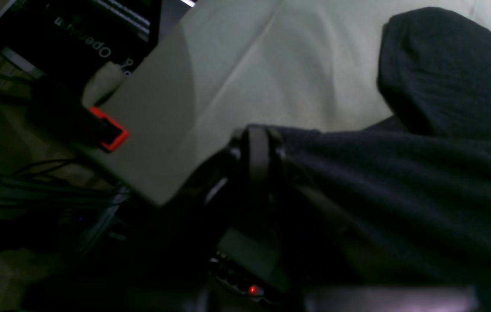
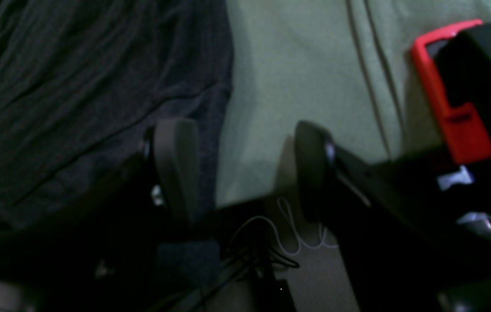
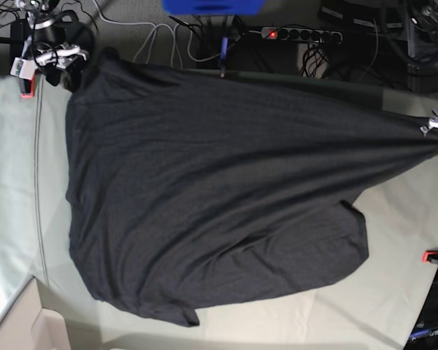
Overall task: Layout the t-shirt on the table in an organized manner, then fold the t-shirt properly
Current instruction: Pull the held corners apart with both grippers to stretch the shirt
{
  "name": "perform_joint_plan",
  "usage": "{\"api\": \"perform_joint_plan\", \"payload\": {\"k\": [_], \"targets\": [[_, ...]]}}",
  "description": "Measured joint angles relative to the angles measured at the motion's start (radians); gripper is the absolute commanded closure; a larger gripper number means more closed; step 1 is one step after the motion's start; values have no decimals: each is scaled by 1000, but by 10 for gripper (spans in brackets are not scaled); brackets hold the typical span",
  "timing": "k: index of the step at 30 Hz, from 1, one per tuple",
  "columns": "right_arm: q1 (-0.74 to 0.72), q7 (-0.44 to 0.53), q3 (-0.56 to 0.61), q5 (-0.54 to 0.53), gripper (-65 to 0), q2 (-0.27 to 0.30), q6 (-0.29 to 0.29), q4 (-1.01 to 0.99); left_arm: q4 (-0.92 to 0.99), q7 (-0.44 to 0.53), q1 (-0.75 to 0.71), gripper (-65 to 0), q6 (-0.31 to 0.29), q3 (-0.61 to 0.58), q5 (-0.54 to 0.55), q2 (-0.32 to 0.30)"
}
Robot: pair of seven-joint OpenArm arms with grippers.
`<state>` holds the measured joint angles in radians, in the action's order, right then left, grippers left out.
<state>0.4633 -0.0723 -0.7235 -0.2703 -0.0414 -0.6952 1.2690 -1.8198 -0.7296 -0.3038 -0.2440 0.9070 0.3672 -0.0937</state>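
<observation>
The t-shirt [image 3: 204, 197] is spread across the bench [image 3: 394, 292], its long axis running across the base view from the top-left corner to a stretched point at the right edge. The shirt's wide body is seen toward the left side, and it narrows to a taut tip at the right. A sleeve-like flap [image 3: 350, 233] is seen below that tip, and a hem corner [image 3: 182, 317] lies at the near edge of the bench.

The left pincer [image 1: 259, 151] is shut together, clamped on the t-shirt edge, with dark cloth drawn tight away from it. It is held near the bench corner, beside a red-orange clamp [image 1: 109, 130].

The right pincer [image 2: 245, 164] is held wide apart; one finger [image 2: 176, 164] overlaps the shirt's edge, the other [image 2: 314, 164] is over bare cloth. Nothing is gripped between them. A second red clamp [image 2: 449, 99] is seen just beside it.

The shirt is soft charcoal knit with fine diagonal wrinkles. The bench cover is pale grey-green fabric with faint creases.
</observation>
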Motion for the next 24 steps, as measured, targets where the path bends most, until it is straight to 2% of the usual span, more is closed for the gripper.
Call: {"api": "perform_joint_plan", "payload": {"k": [13,18,24], "targets": [[-3,6,27,1,-358,11,0,2,0,0,0,-4,0,0,0,6],[-4,-63,30,35,-358,51,-3,48,0,0,0,-4,0,0,0,5],[3,-63,29,38,-358,61,3,108,0,0,0,-4,0,-1,0,6]]}}
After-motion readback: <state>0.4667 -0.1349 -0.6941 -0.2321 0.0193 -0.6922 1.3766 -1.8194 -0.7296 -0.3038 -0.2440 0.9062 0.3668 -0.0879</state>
